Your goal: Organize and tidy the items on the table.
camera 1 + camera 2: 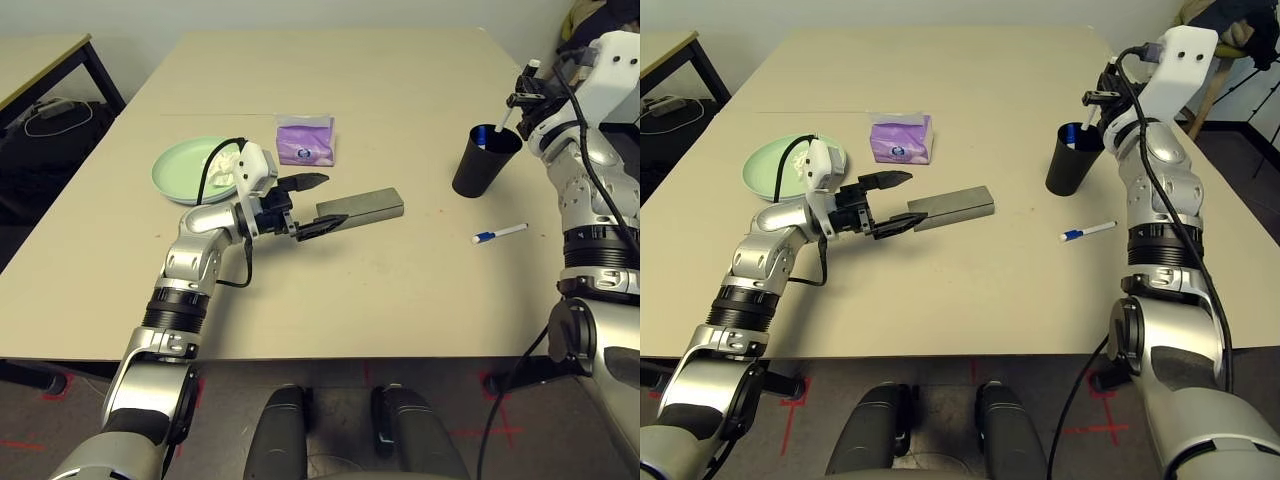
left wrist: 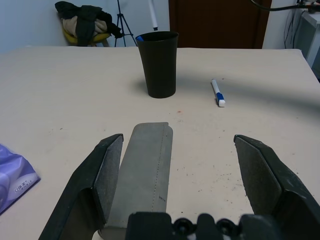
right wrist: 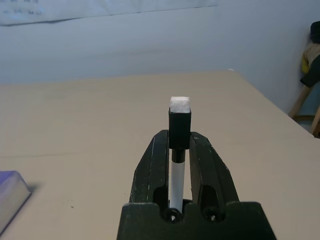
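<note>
Head stereo pair looking down over table (image 1: pixel 420 290); wrist cams riding close, left facing black cup (image 2: pixel 158 64), also showing in head views.

Silver arms, black cables, white wrists

I can read no text, brand or number anywhere here. The purple tissue packet (image 1: pixel 305 140) carries a small round blue mark on its front, and some dark print shows on its corner beside my left pincer, but both are too small to make out.
</note>
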